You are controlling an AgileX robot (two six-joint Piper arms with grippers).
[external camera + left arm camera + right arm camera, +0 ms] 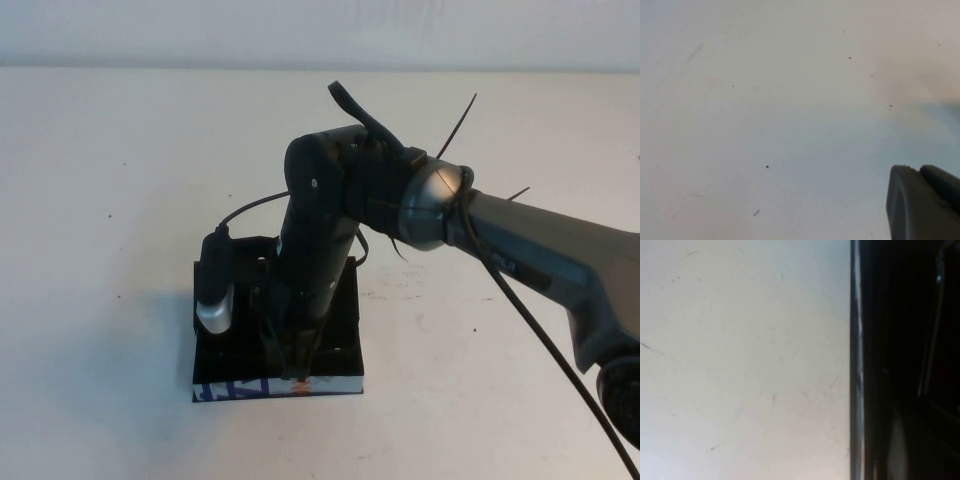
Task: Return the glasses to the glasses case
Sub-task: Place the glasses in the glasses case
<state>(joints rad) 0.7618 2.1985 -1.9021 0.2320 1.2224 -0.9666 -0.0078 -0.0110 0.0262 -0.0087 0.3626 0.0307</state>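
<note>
The glasses case [340,330] is a flat black box at the middle left of the table. Its white front side [245,387] carries blue and orange marks. My right arm reaches across from the right, and my right gripper [297,368] points straight down onto the case near its front edge. The arm hides most of the case top. The right wrist view shows the case's glossy edge [856,340] against the table, with darkness beyond it. I cannot make out the glasses in any view. Only the fingertips [912,205] of my left gripper show, close together over bare table.
The white table [120,180] surrounds the case on all sides. The right arm's body [540,260] and its black cable [545,350] cross the right side. The wrist camera housing [214,290] hangs over the case's left part.
</note>
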